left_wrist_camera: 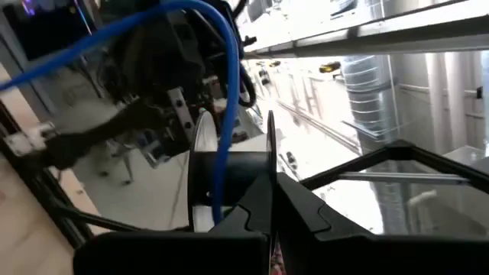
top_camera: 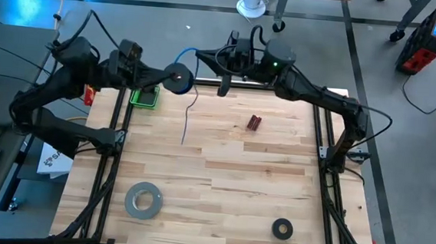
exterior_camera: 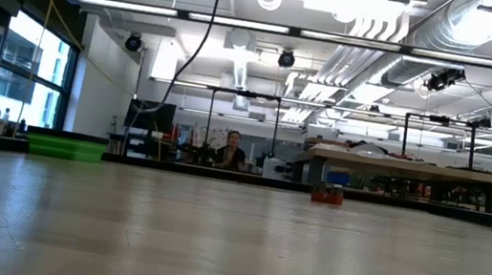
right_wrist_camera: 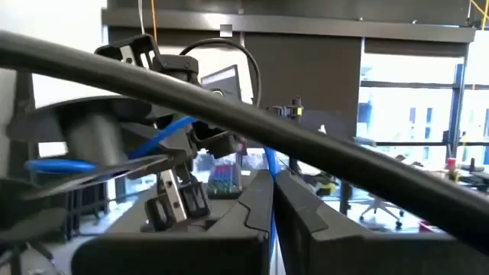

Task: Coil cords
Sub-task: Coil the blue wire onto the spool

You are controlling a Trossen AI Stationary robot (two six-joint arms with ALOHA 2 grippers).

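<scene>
- Blue cord (top_camera: 189, 105): long axis runs from the far edge of the table toward the near side. Upper end arcs between the two grippers; loose tail hangs down over the boards, free end near table centre-left.
- Black spool (top_camera: 179, 79): held above the far edge of the table, left of centre. In the left wrist view its axle lies crosswise, with the cord crossing over it.
- Wooden table (top_camera: 221, 191): pale planks, dark frame rails along both sides. Grey tape roll (top_camera: 143, 200) near-left, black ring (top_camera: 282, 229) near-right, small dark red object (top_camera: 254, 123) right of centre, green tray (top_camera: 144, 97) at far-left edge.
- Room in low view: open workshop, ceiling ducts, windows at left, a person (exterior_camera: 231, 150) seated far back.
- Left gripper (top_camera: 173, 77): fingers pressed together, pinching the spool's flange.
- Right gripper (top_camera: 222, 89): raised over the far edge, fingers pressed together, pinching the cord, which runs down between them in the right wrist view.
</scene>
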